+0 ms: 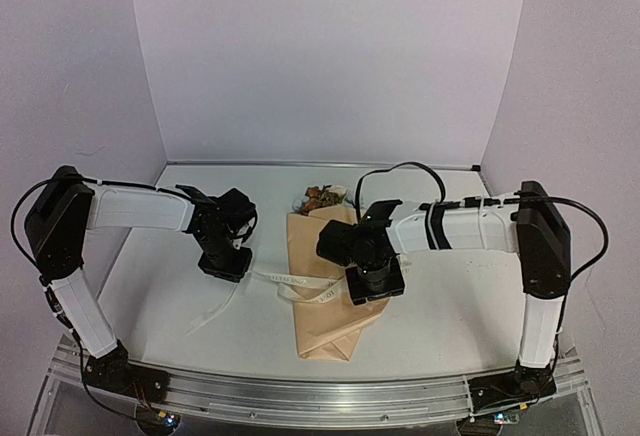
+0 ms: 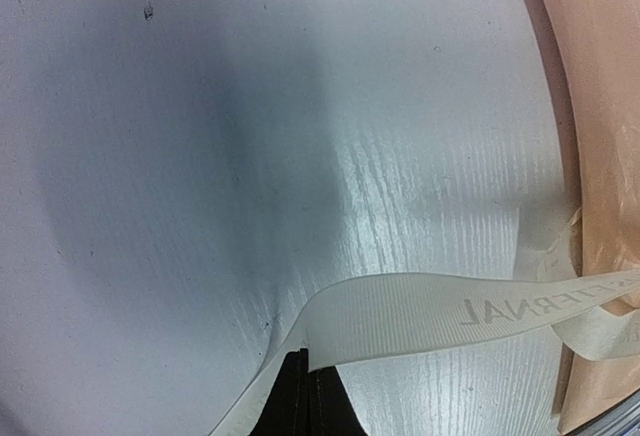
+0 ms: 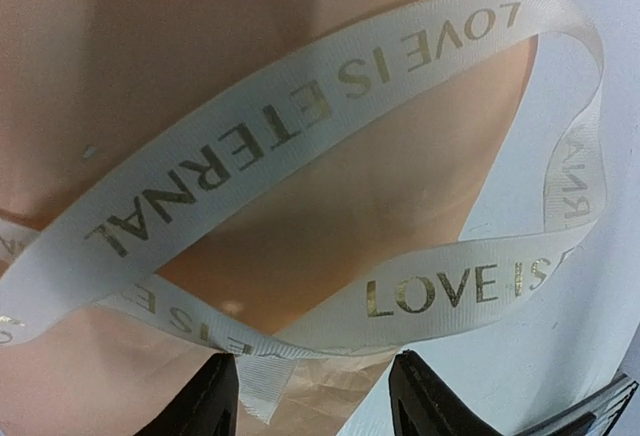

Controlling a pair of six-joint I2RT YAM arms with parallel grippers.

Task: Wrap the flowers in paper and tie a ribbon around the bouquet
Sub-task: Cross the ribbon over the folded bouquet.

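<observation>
The bouquet [image 1: 325, 306] lies on the white table [image 1: 450, 306], a cone of tan paper [image 3: 180, 56] with the flowers [image 1: 320, 198] showing at its far end. The cream ribbon [image 1: 300, 284] crosses the cone's middle; its gold print reads "LOVE IS ETERNAL" [image 3: 250, 151]. My left gripper [image 1: 225, 261] stands left of the bouquet, shut on the ribbon [image 2: 430, 311] at its fingertips [image 2: 305, 396]. My right gripper [image 3: 315, 401] hovers open over the cone [image 1: 375, 281]. A ribbon loop and the frayed ribbon end [image 3: 255, 386] lie just between its fingers [image 3: 210, 401].
A loose ribbon tail [image 1: 215, 311] trails on the table toward the near left. Pale walls [image 1: 330, 56] close in the back and both sides. The paper's edge [image 2: 600, 106] shows at the right of the left wrist view.
</observation>
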